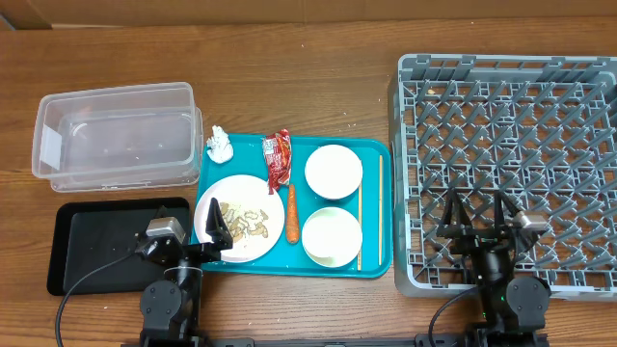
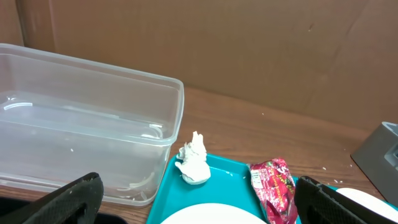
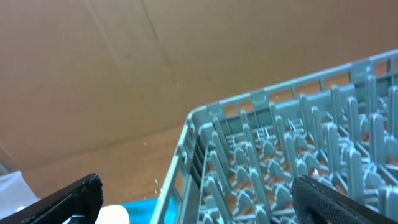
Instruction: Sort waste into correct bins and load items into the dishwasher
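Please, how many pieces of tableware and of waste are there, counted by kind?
bowls: 2
plate: 1
chopsticks: 2
carrot: 1
red wrapper: 1
tissue: 1
heap of food scraps: 1
Total: 9

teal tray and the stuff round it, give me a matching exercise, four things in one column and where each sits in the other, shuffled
Things
1. carrot
2. tissue
3. rice and scraps
4. black tray

Places
A. on the white plate
B. on the table, left of the teal tray
C. at the far-left corner of the teal tray, next to the clear tub
D. lying on the teal tray, just right of the white plate

Pairs: 1-D, 2-C, 3-A, 4-B
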